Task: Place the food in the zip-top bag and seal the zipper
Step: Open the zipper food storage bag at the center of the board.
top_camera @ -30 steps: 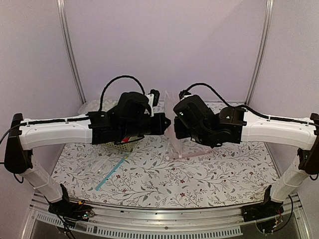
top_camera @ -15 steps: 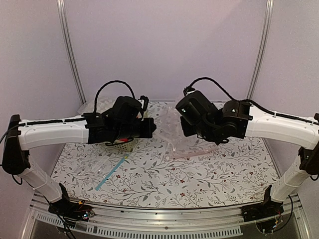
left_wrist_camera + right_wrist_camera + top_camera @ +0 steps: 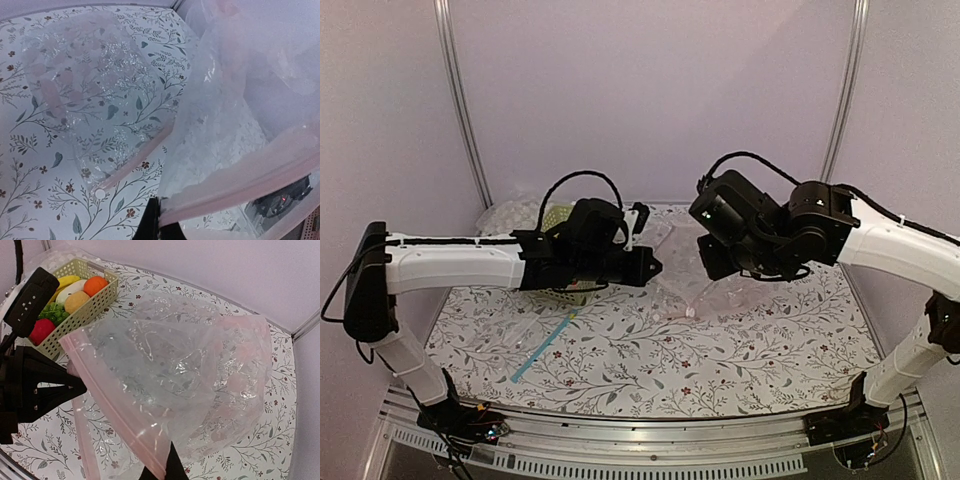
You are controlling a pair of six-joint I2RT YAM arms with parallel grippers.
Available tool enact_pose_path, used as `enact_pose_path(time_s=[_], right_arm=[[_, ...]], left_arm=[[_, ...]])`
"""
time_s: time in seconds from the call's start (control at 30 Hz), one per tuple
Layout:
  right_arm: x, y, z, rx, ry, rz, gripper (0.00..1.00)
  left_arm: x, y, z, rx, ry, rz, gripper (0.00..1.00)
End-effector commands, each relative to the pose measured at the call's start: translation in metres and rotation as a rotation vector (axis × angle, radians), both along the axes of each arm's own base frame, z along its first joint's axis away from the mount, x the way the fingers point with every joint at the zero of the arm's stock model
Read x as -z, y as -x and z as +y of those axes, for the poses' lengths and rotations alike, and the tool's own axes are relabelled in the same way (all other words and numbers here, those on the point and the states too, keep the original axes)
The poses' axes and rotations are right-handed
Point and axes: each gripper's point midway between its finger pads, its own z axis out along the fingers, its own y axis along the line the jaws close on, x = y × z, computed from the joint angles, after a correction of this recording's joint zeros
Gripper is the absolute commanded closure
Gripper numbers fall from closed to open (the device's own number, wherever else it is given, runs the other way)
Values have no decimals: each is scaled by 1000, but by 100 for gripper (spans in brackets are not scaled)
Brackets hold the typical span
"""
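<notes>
The zip-top bag (image 3: 185, 355) hangs crinkled between my two grippers above the table; it also shows in the top view (image 3: 692, 285). My left gripper (image 3: 159, 214) is shut on one end of its pale pink zipper (image 3: 240, 175). My right gripper (image 3: 167, 466) is shut on the other end of the zipper (image 3: 110, 400). The bag holds no food that I can see. The food lies in the pale green basket (image 3: 95, 305): banana (image 3: 67, 280), radish (image 3: 70, 288), orange (image 3: 95, 285), peach (image 3: 76, 301), greens (image 3: 54, 312), red apple (image 3: 41, 330).
The basket (image 3: 555, 215) stands at the back left, mostly behind my left arm (image 3: 460, 265). A flat clear bag with a blue strip (image 3: 545, 345) lies on the floral tablecloth at the front left. My right arm (image 3: 880, 240) reaches in from the right.
My left gripper has moved down and my right gripper has moved right and up. The bag between them is now held at both ends.
</notes>
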Motion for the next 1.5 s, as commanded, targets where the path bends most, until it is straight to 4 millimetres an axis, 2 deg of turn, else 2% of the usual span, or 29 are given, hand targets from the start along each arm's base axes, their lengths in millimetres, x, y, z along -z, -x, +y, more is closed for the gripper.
enact_pose_path(time_s=[0.0, 0.17, 0.27, 0.3, 0.33, 0.43, 0.47, 0.57, 0.67, 0.77, 0.87, 1.1, 1.37, 1.47], right_arm=[[44, 6, 17, -14, 43, 126, 100], [68, 3, 42, -34, -27, 207, 100], [78, -1, 50, -39, -49, 236, 100], [80, -3, 51, -37, -50, 240, 100], [83, -5, 52, -33, -49, 245, 100], [89, -7, 53, -27, -44, 257, 100], [92, -7, 53, -25, -42, 262, 100], [97, -9, 53, -20, -36, 272, 100], [99, -9, 54, -18, -40, 277, 100], [98, -11, 55, -19, -54, 279, 100], [96, -12, 56, -22, -67, 280, 100], [94, -11, 59, -43, -91, 292, 100], [88, -11, 59, -56, -117, 283, 100], [87, -11, 59, -57, -122, 280, 100]], left_arm=[[21, 19, -6, 107, 17, 54, 100], [41, 37, 5, 135, -25, 74, 98], [49, 43, 11, 138, -44, 78, 95], [49, 45, 12, 142, -43, 71, 93], [48, 47, 14, 140, -45, 59, 86], [36, 51, 17, 134, -40, 0, 64], [25, 51, 13, 138, -9, -34, 59], [11, 49, 16, 115, 5, -81, 45], [-1, 49, 23, 96, 26, -118, 38], [-12, 49, 36, 66, 41, -157, 35], [-18, 48, 55, 19, 13, -188, 32], [-8, 25, 119, -133, -179, -141, 29], [6, -36, 215, -425, -108, 32, 27], [10, -59, 236, -511, -28, 59, 28]])
